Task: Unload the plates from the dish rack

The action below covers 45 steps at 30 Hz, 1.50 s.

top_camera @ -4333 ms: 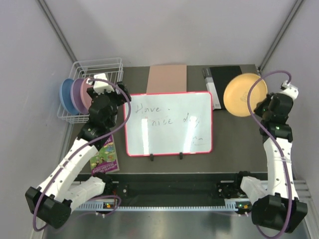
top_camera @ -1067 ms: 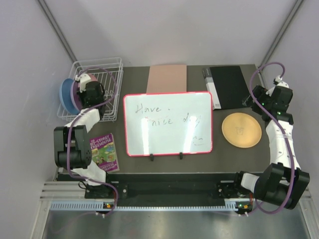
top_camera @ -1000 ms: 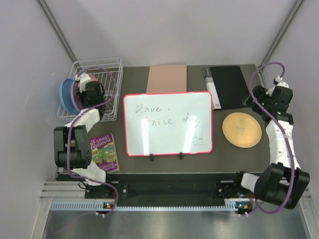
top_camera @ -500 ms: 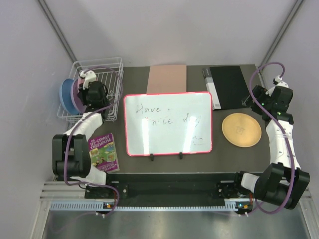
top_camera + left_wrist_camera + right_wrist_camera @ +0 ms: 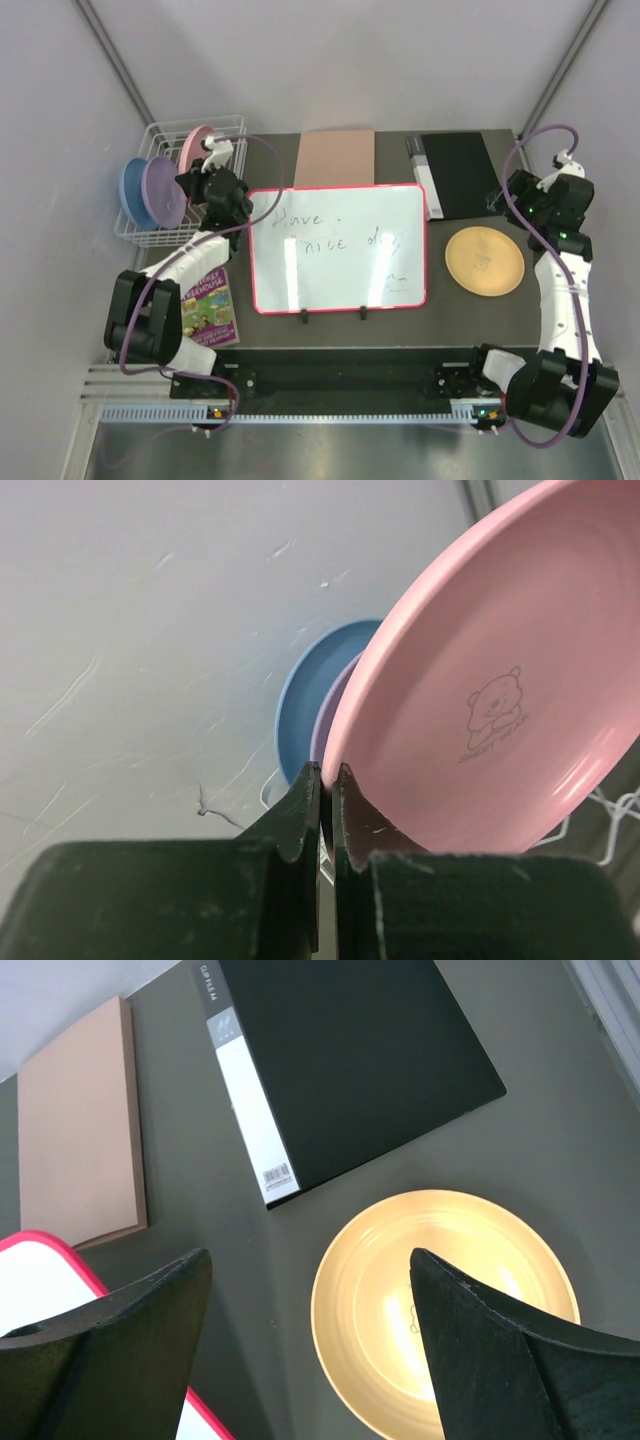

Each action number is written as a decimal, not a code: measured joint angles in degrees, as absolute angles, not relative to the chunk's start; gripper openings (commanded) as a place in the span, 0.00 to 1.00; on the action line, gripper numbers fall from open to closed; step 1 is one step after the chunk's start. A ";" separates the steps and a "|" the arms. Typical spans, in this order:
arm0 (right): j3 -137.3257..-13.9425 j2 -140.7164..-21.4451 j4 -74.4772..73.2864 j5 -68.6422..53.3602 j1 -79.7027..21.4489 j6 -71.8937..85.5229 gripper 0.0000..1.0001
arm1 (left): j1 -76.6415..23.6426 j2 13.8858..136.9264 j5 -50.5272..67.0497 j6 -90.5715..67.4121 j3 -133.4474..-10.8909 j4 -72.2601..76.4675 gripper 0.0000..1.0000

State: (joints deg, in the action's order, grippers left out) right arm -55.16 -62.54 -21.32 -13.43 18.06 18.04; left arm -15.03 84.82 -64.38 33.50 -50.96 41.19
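Fingers of the left gripper are pinched tight on the rim of the pink plate. I see no gap between pads and plate edge. The grip is at the plate's lower-left rim in the wrist view. The plate is held on edge and tilted, with a small bear print on its face. In the top view it hangs over the far part of the dish rack, with the gripper just right of it.

Two plates are in the rack: the lilac plate and the blue plate. Both stand on edge at the rack's left side, close together, with the lilac one to the right of the blue. In the left wrist view they show behind the pink plate, blue farthest back.

The right gripper has its fingers spread wide and grips nothing. It hovers over the right side of the table. The orange-yellow plate lies flat on the table below it, right of the red-framed whiteboard. It is near the black binder, with a strip of table between them.

A tan board lies at the far edge between rack and binder. A colourful booklet lies on the near side of the rack, left of the whiteboard.
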 measured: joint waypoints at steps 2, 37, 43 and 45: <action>-55.16 -61.89 -21.45 -13.76 18.06 18.04 0.80 | -16.32 84.33 -64.77 34.37 -51.51 42.28 0.00; -54.76 -53.95 -2.66 -35.92 -6.83 27.83 0.84 | -29.80 62.76 -17.06 -22.96 -64.64 -11.31 0.00; -55.05 -57.04 -2.15 -30.74 -14.24 26.81 0.84 | -36.88 63.51 -12.88 -25.58 -64.64 -11.35 0.00; -55.61 -58.00 -2.55 -28.12 -16.67 25.87 0.83 | -39.33 64.14 -13.13 -25.91 -64.60 -11.64 0.00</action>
State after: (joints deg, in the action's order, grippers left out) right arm -55.61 -58.00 -2.55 -28.12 -16.67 25.87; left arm -39.33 64.14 -13.13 -25.91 -64.60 -11.64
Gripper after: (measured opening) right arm 0.836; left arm 0.045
